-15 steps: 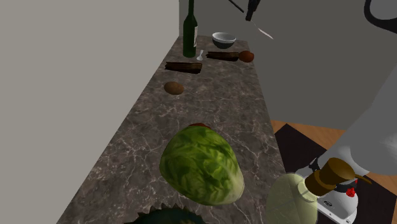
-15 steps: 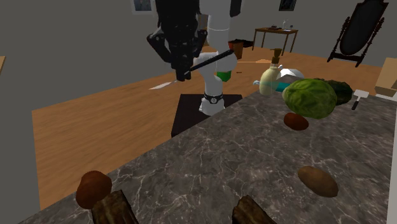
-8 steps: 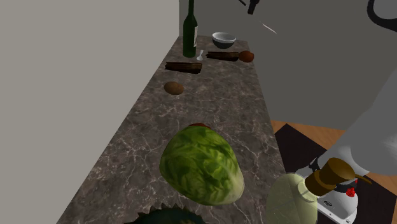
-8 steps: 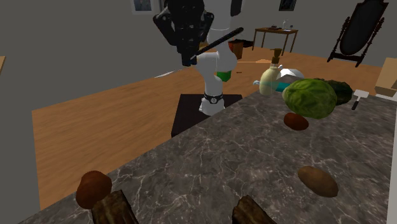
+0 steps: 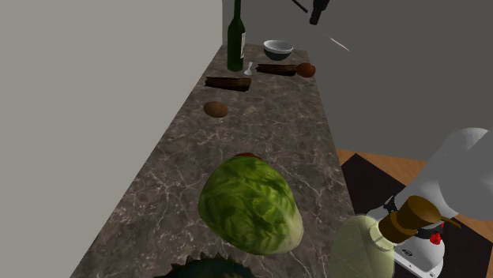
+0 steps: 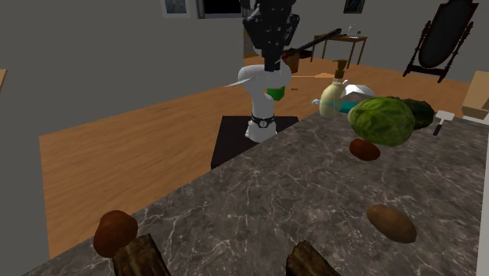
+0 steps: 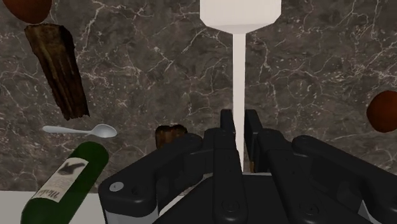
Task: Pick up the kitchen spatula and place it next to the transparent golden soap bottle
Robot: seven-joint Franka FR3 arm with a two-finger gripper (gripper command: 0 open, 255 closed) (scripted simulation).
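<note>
Transfer step, judged: load high over the far end of the table (image 5: 261, 134).
The lettuce (image 5: 249, 204) stands just beside the soap bottle (image 5: 362, 246) at the stand's end, close to the table's edge, so set-down room there is narrow; mid-table is bare. The spatula (image 7: 236, 70) hangs blade-outward, high enough to clear the wine bottle (image 7: 63, 178). The jaws pinch its thin shaft.

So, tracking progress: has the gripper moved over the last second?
Yes: in the second exterior view the gripper, clasping the spatula, has swung rightward, toward the soap bottle.
</note>
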